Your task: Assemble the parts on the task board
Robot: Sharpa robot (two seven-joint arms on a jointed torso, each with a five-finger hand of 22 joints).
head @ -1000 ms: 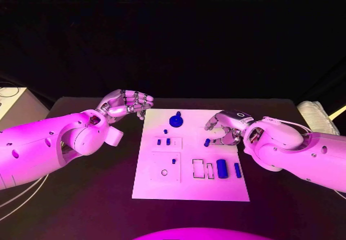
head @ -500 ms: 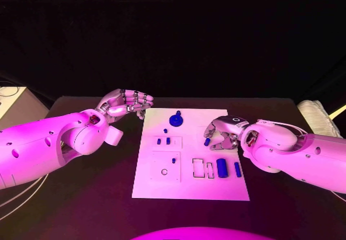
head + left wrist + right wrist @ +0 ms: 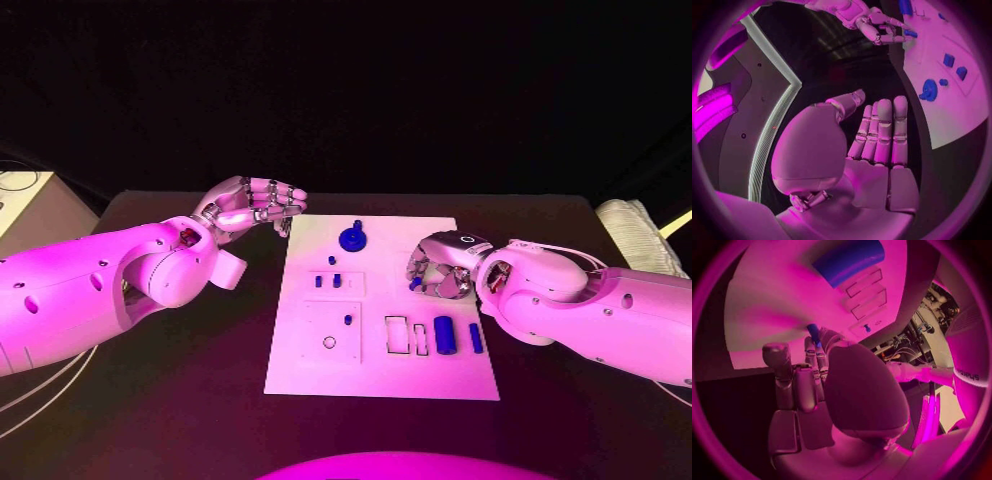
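Small blue plastic peg (image 3: 415, 284), short and cylindrical, sits on the white rectangular task board (image 3: 378, 375) at its right side, right at the fingertips of the right silver hand (image 3: 440, 272). In the right wrist view the peg (image 3: 813, 333) pokes out just beyond the curled fingers (image 3: 811, 352); whether they already pinch it or only touch it I cannot tell. It looks light, rigid and smooth, so it would likely slip or roll if squeezed off-centre; taking it across its round sides near the middle, between thumb and one fingertip, seems the safest hold, leaving an end free for seating. The left silver hand (image 3: 257, 206) hangs over the black table (image 3: 173, 400) just off the board's far left corner, fingers held out nearly straight with nothing in them. Other parts lie on the board: a round blue knob (image 3: 352, 240) near the far edge, two small blue blocks (image 3: 327, 283) left of centre, and a blue bar (image 3: 444, 337) beside the outlined slots toward the near right.
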